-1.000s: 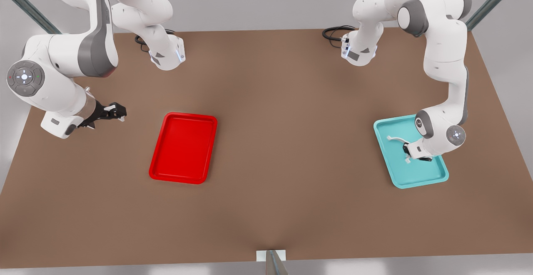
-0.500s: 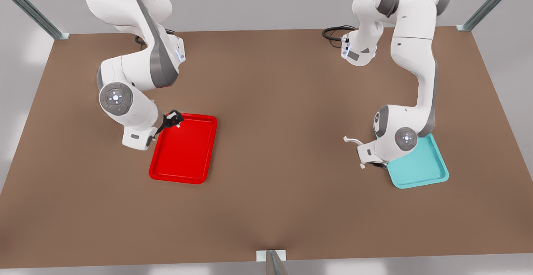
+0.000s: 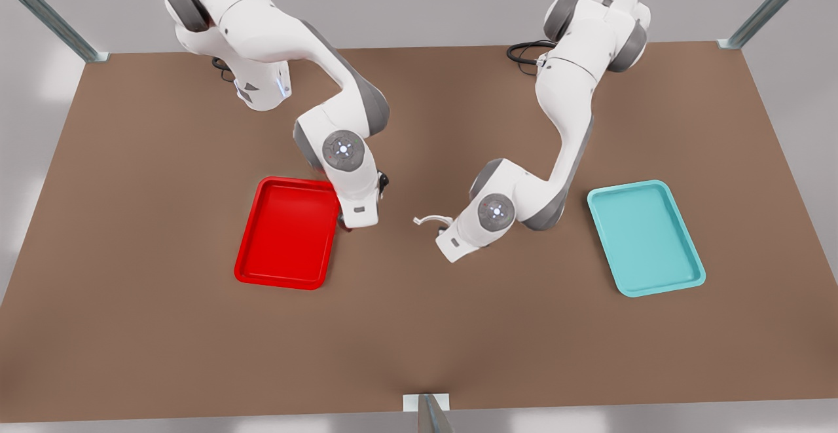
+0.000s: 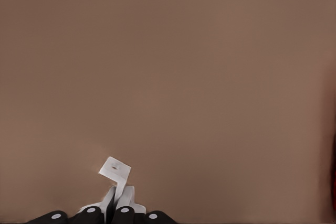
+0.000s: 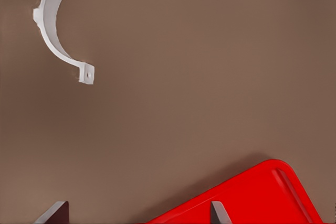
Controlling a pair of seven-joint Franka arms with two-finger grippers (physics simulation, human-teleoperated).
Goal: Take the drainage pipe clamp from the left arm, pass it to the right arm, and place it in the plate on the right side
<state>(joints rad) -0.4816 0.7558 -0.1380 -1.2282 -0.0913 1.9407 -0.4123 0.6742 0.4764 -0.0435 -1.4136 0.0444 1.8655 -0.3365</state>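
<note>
The brown table (image 3: 419, 328) spans nearly the whole front view, with the two white arms reaching down from its upper edge toward the middle. The left arm (image 3: 563, 125) comes from the upper right of the frame, its wrist ending just right of centre; the right arm (image 3: 327, 92) comes from the upper left, its wrist ending just left of centre, beside the right-hand rim of the red plate (image 3: 288, 276). A teal tray (image 3: 645, 236) lies apart at the frame's right. The left gripper (image 4: 116, 211) is clamped on one end of the drainage pipe clamp (image 3: 429, 219), its fingers pressed close together on the white plastic at the lower edge of its wrist picture, a flat tab sticking out past them. In the front view the clamp juts from that wrist toward the frame's left, into the gap between the two wrists, held above the table. The right gripper (image 5: 139, 214) stands wide apart and empty, its two grey fingertips (image 5: 53, 213) at the lower edge of its wrist picture; the clamp curves at that picture's upper left, well away from them. My judgement: the handover hinges on this offset, so the right gripper must close that gap and straddle the free tabbed end.
</note>
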